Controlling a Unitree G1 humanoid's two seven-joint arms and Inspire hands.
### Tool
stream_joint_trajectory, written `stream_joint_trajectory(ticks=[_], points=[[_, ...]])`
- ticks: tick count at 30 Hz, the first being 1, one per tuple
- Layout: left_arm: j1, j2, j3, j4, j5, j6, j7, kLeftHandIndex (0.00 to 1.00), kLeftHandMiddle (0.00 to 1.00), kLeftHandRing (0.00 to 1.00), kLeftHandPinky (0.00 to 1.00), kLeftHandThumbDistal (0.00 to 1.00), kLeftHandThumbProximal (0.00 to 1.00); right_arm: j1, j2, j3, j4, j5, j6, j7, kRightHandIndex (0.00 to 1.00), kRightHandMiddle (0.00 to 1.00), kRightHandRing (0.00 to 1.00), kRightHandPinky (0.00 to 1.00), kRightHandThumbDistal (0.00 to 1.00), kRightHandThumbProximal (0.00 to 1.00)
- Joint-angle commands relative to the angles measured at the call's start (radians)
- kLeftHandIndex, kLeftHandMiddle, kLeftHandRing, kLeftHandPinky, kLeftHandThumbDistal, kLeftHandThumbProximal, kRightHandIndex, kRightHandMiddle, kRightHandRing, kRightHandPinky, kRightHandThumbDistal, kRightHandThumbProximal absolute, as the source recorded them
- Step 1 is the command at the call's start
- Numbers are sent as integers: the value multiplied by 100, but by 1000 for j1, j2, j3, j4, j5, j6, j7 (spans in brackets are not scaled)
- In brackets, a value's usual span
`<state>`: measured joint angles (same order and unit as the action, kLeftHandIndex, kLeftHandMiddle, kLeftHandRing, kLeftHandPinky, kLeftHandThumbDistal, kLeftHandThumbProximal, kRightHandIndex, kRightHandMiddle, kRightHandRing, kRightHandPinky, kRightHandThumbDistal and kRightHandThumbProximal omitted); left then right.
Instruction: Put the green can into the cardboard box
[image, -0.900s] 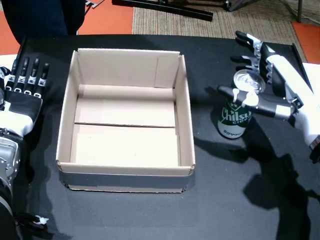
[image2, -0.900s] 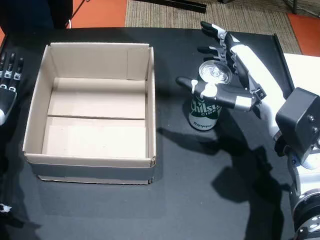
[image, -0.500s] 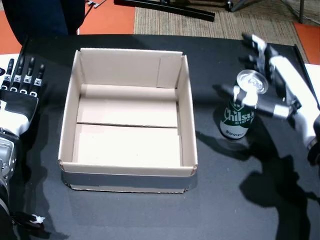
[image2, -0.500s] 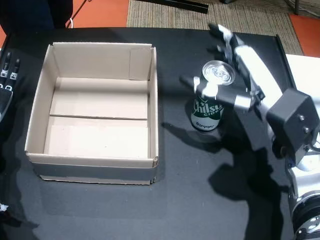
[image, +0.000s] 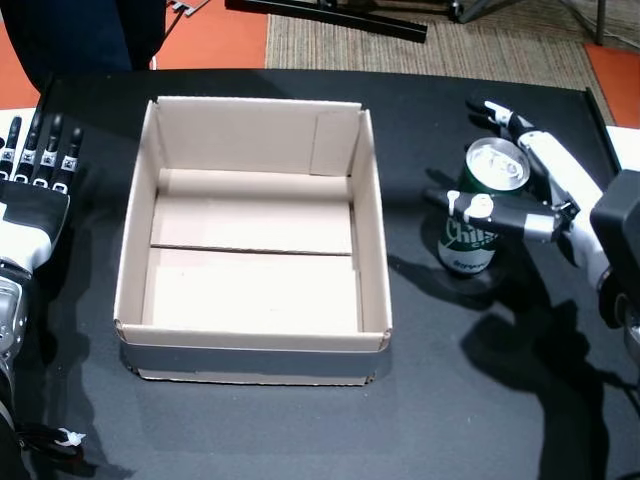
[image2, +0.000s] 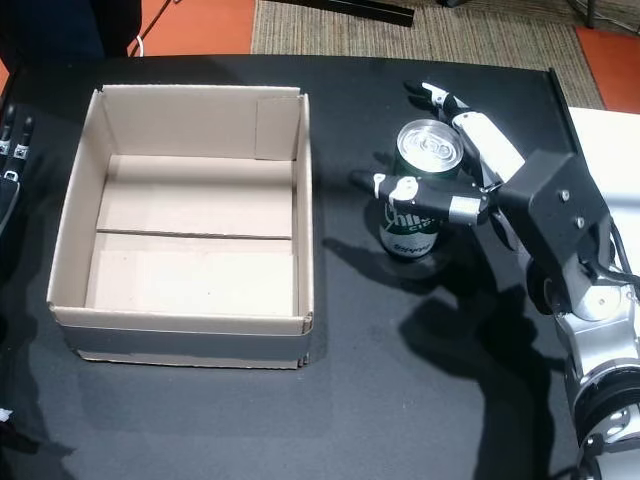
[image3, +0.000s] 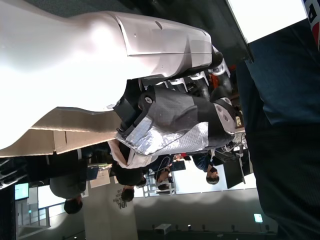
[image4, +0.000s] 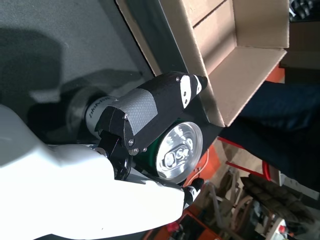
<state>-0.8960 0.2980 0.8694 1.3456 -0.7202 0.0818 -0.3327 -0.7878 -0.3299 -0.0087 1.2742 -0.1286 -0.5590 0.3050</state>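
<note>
The green can (image: 468, 243) (image2: 406, 236) stands upright on the black table, right of the open cardboard box (image: 371, 205) (image2: 303, 190). My right hand (image: 545, 195) (image2: 478, 185) reaches around it from the right: the thumb lies across the can's front and the straight fingers run along its far side, apart. In the right wrist view the thumb (image4: 150, 110) rests against the can's side, beside its silver top (image4: 177, 147). My left hand (image: 35, 190) (image2: 10, 170) lies flat and open left of the box, holding nothing.
The box is empty inside. A white surface (image2: 605, 135) adjoins the table's right edge. Beyond the far edge are a beige rug (image: 400, 50), orange floor and a person's dark trousers (image: 70, 30). The left wrist view shows my left hand (image3: 170, 115) and several people in the room.
My right hand has come down and in around the can. Its thumb now crosses the can's front, lower than before. The can stays on the table; the left hand has barely shifted.
</note>
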Motion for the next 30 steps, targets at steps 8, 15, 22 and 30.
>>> stream_joint_trajectory(ticks=[8, 15, 22, 30], points=[[15, 5, 0, 1, 10, 10, -10, 79, 77, 83, 89, 0, 57, -28, 33, -3, 22, -8, 63, -32, 73, 77, 80, 88, 63, 0], [13, 3, 3, 1, 8, 7, -3, 73, 73, 80, 88, 0, 48, -35, 32, 27, 18, -52, 106, -93, 62, 60, 63, 72, 28, 0], [10, 4, 1, 0, 9, 10, -2, 77, 73, 79, 87, 0, 51, -30, 51, -3, 14, -22, 107, -143, 32, 35, 41, 49, 0, 0], [9, 4, -2, 0, 12, 10, 2, 75, 74, 80, 85, 0, 50, -30, 49, 5, 3, -49, 76, -170, 27, 28, 36, 46, 0, 0]])
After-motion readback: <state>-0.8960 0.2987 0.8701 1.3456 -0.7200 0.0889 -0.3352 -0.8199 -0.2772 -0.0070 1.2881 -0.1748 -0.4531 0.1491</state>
